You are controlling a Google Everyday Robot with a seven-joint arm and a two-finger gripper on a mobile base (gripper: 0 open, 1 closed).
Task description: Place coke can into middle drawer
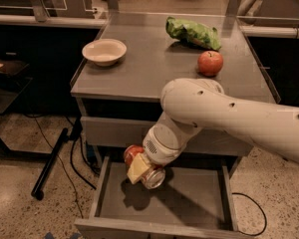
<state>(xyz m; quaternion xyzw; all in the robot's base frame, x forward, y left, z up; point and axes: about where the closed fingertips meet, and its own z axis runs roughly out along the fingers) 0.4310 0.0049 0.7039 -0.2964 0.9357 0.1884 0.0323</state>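
The coke can (134, 154) is red with a silver end and lies tilted on its side in my gripper (139, 167), whose yellowish fingers (136, 169) are shut on it. The can hangs just above the left part of the open middle drawer (189, 198), a wide shallow grey drawer with a bare floor. Its shadow falls on the drawer floor below. My white arm (229, 113) reaches in from the right and covers part of the cabinet front.
On the grey cabinet top (154, 68) stand a white bowl (104, 51) at the left, a red apple (210, 63) at the right and a green bag (193, 33) behind it. A black stand leg (50, 163) and cables lie on the floor at the left.
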